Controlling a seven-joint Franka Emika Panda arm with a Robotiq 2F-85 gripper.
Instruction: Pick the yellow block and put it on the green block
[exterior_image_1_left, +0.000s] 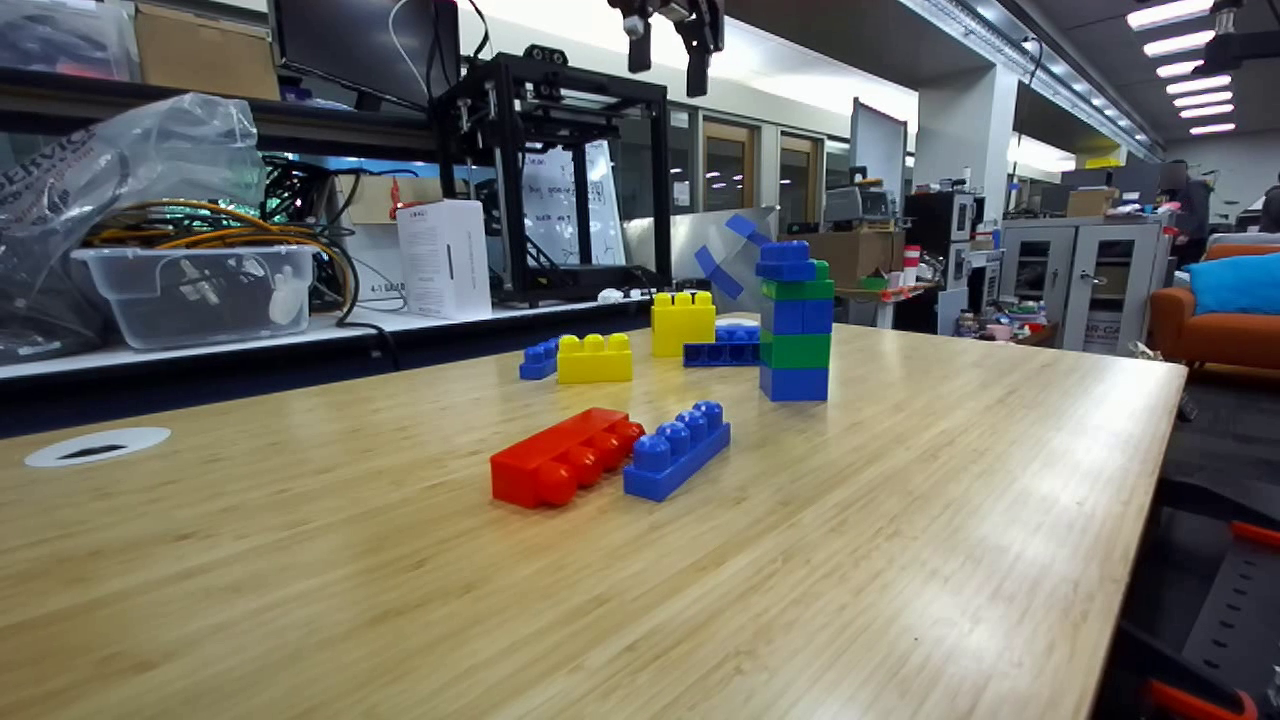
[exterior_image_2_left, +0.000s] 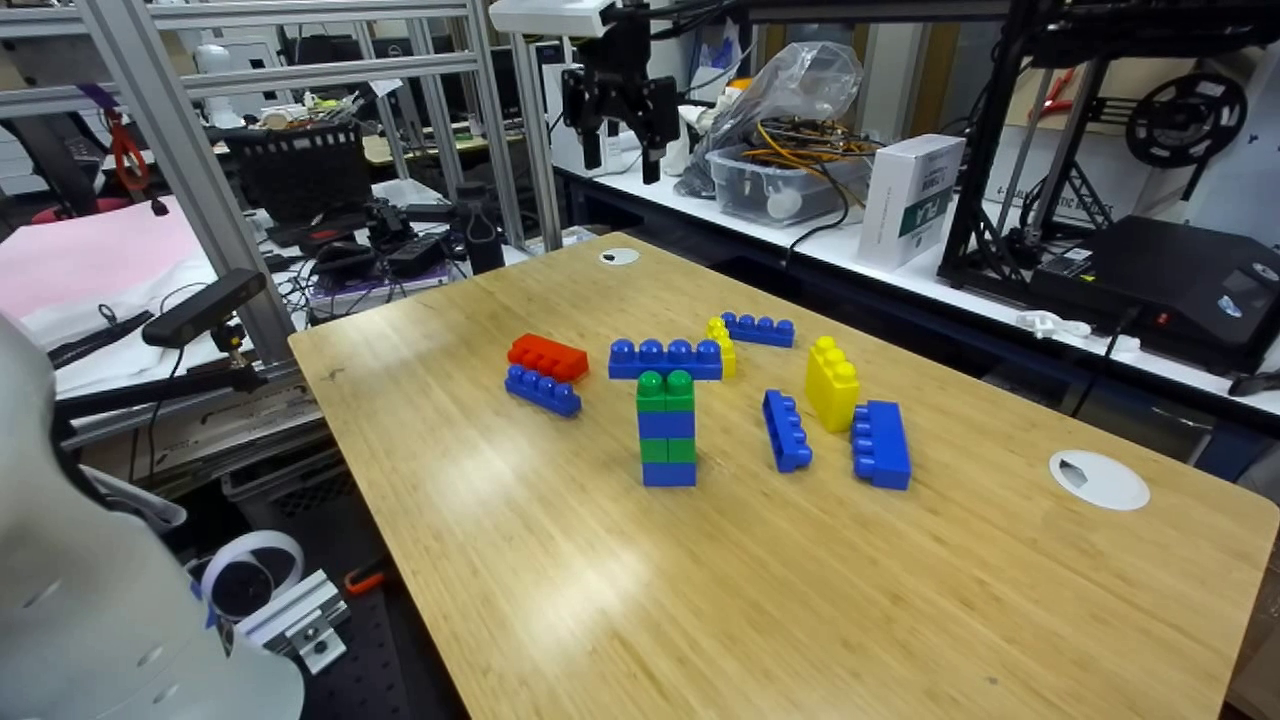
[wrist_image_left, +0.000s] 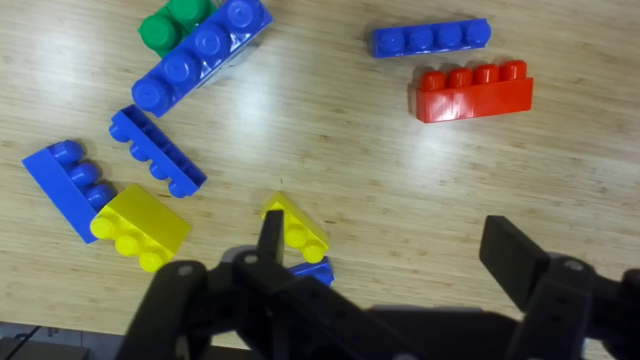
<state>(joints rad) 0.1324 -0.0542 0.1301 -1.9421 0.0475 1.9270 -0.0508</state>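
The low yellow block (exterior_image_1_left: 595, 362) stands studs up on the table. It is partly hidden behind a long blue brick in an exterior view (exterior_image_2_left: 728, 358), and one finger covers part of it in the wrist view (wrist_image_left: 306, 225). Two green blocks show in a blue-and-green stack; the upper green block (exterior_image_2_left: 666, 398) has a long blue brick (exterior_image_2_left: 665, 362) across its far side, with two studs bare. Its studs show in the wrist view (wrist_image_left: 161, 33). My gripper (wrist_image_left: 385, 220) is open and empty, high above the table in both exterior views (exterior_image_1_left: 668, 78) (exterior_image_2_left: 622, 165).
A taller yellow brick (exterior_image_2_left: 832, 385) stands near two blue bricks (exterior_image_2_left: 786, 430) (exterior_image_2_left: 882, 445). Another blue brick (exterior_image_2_left: 758, 330) lies close to the low yellow block. A red brick (exterior_image_2_left: 548, 357) lies on its side beside a blue brick (exterior_image_2_left: 542, 390). A shelf (exterior_image_1_left: 440, 325) borders the table.
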